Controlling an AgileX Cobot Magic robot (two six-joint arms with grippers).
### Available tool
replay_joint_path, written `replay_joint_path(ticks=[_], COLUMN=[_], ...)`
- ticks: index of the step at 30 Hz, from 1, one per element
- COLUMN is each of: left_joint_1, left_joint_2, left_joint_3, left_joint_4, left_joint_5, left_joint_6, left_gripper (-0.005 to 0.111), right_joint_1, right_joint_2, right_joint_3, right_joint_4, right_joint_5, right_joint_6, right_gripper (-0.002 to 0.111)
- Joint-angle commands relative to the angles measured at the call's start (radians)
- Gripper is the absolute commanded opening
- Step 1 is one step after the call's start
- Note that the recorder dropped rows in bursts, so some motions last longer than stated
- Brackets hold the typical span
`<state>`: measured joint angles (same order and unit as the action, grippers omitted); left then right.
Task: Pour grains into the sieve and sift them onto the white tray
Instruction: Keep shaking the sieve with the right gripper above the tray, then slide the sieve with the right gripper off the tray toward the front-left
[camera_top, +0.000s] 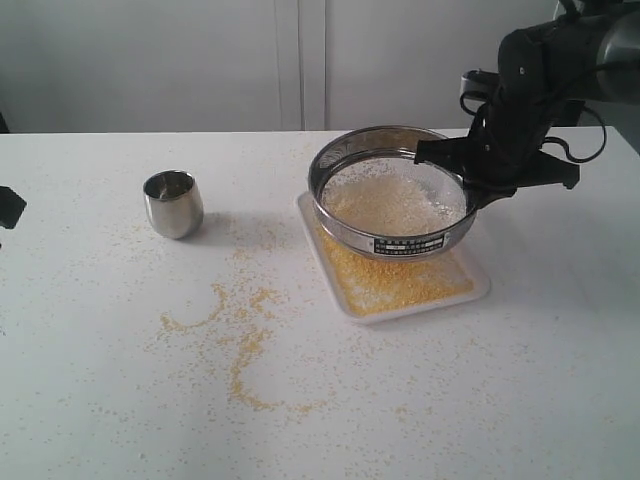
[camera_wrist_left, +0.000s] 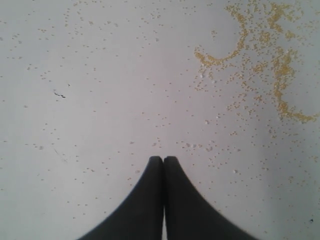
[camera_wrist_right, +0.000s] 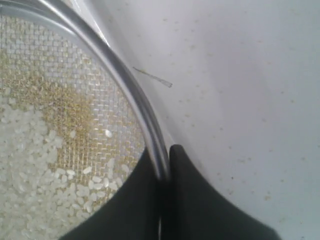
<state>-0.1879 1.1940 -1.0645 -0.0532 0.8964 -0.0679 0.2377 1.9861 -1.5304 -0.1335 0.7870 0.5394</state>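
Most fine yellow meal (camera_top: 400, 280) already lies on the flat white rectangular tray (camera_top: 482, 284), so sifting seems nearly done; right fingers (camera_wrist_right: 190, 195) clamp the wide round steel sieve (camera_top: 350, 228) above it, left fingers (camera_wrist_left: 180, 200) pressed together, next needing gentle shakes.

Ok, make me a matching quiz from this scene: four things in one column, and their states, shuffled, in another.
Things:
1. steel cup
2. sieve
3. white tray
4. left claw

States:
A. shut, holding nothing
B. yellow meal spread over it
C. rim gripped by the right claw
D. standing upright on the table, apart from the tray

Pairs: 1-D, 2-C, 3-B, 4-A
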Motion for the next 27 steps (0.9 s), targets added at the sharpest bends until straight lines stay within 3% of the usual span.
replay_joint_path(ticks=[1,13,27], left_joint_1=[0.001,0.001,0.001], left_joint_2=[-0.011,-0.011,-0.011], left_joint_3=[0.008,0.008,0.008], left_joint_4=[0.002,0.002,0.002], left_joint_5=[0.009,0.009,0.009], left_joint_6=[-0.002,-0.002,-0.002], left_gripper=[0.000,0.000,0.000], right_joint_1=[0.002,0.022,0.065], right_joint_2=[-0.012,-0.130,-0.272], right_joint_3=[-0.005,0.047,0.258], right_joint_4=[0.009,0.011,0.134], right_joint_5=[0.010,0.108,0.037], right_joint_6=[-0.019,-0.097,-0.176], right_gripper=[0.000,0.000,0.000])
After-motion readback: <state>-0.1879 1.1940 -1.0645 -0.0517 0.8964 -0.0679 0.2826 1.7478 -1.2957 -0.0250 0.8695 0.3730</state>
